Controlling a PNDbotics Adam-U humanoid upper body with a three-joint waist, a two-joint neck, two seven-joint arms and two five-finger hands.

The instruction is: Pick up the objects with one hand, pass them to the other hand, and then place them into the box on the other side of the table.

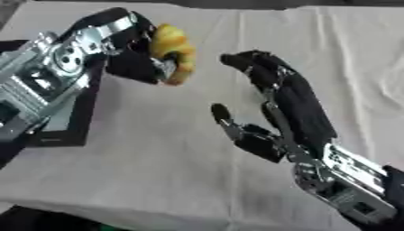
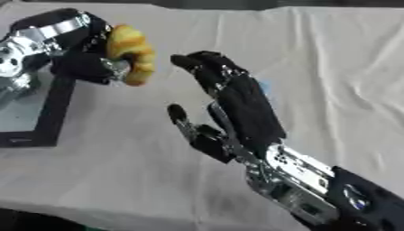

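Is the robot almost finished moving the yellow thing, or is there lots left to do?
Mostly done. The pick-up is finished: the left hand has its fingers curled round the yellow object, lifted off the table. The pass is done, with the right hand open just beside it, no longer touching. Left to do: put it into a box. The only box showing is the black box at the left.

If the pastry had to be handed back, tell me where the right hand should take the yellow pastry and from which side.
Probably the lower, free end of the yellow pastry, coming from its right. The left hand curls round its upper left side, leaving the curved right edge and bottom tip bare. The right hand is open, apart from it, fingers toward that side.
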